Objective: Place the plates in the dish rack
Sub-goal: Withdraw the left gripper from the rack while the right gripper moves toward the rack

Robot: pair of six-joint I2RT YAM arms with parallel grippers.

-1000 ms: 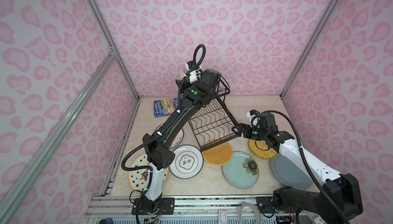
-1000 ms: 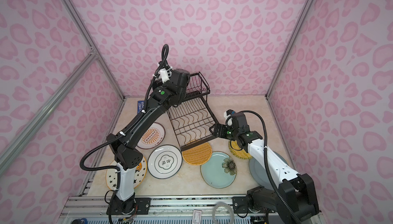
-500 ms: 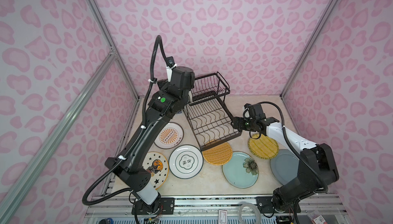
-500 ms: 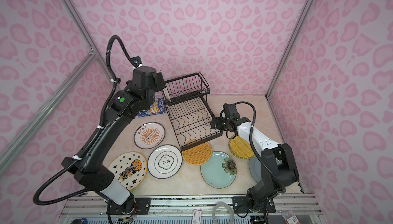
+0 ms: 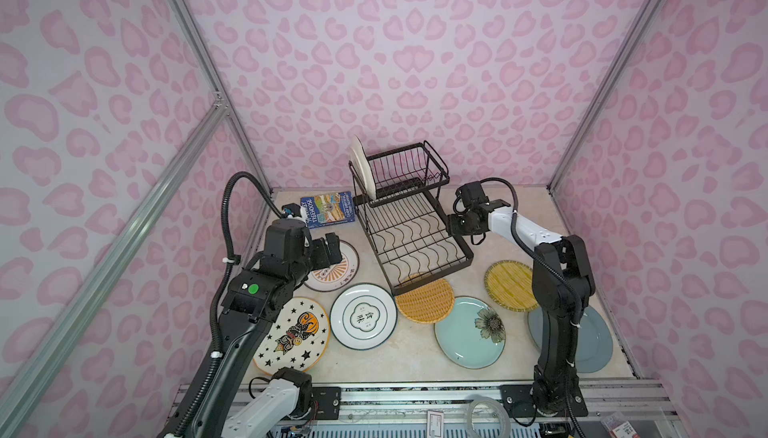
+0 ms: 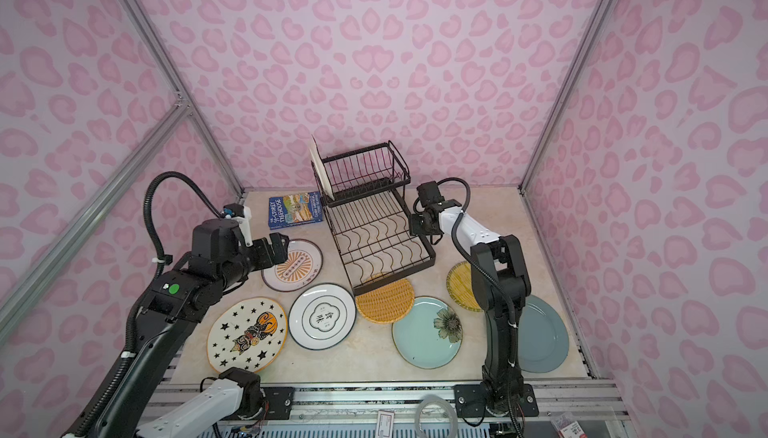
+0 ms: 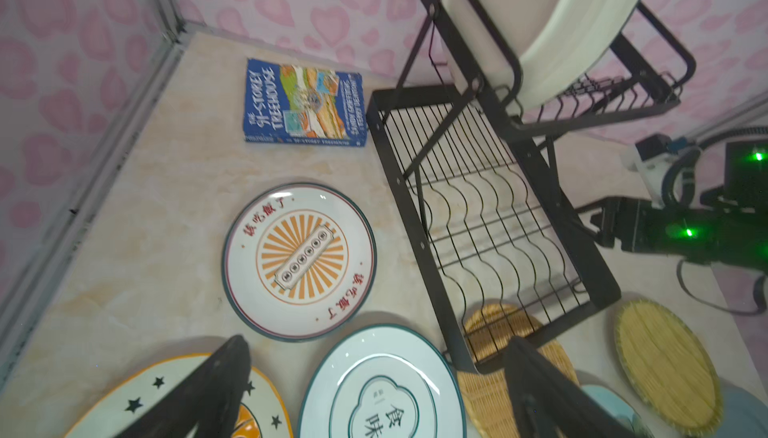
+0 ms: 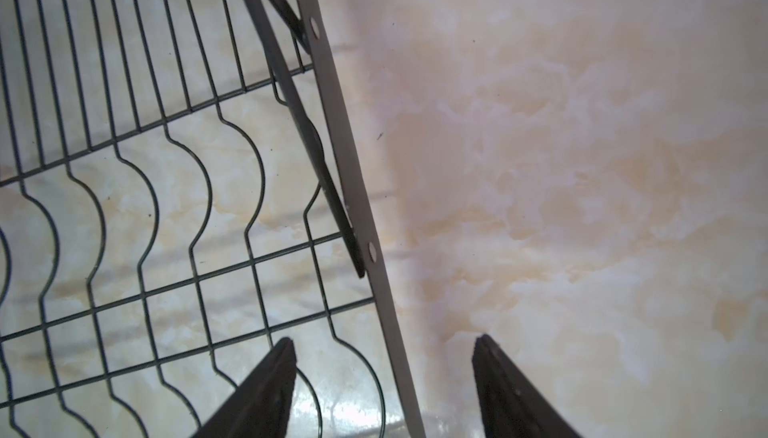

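Note:
The black wire dish rack (image 5: 409, 224) (image 6: 374, 228) stands at the back middle. One cream plate (image 5: 361, 168) (image 7: 540, 20) stands upright at the left end of its raised basket. Flat on the table lie a sunburst plate (image 5: 334, 267), a white plate with characters (image 5: 363, 316), a star plate (image 5: 293, 334), two yellow woven plates (image 5: 426, 298) (image 5: 509, 284), a teal flower plate (image 5: 469, 332) and a grey-blue plate (image 5: 590, 340). My left gripper (image 5: 334, 249) (image 7: 376, 342) hangs open and empty over the sunburst plate. My right gripper (image 5: 451, 224) (image 8: 384, 340) is open astride the rack's right rail (image 8: 353, 190).
A blue book (image 5: 328, 207) lies behind the sunburst plate, next to the rack's left side. The rack's front corner rests over one woven plate. My right arm hides part of the grey-blue plate. Pink walls close in on three sides, with a metal rail (image 5: 415, 394) along the front.
My left arm has drawn back from the raised basket, left the cream plate standing there, and come down over the sunburst plate. My right gripper has slid a little back along the rack's right rail.

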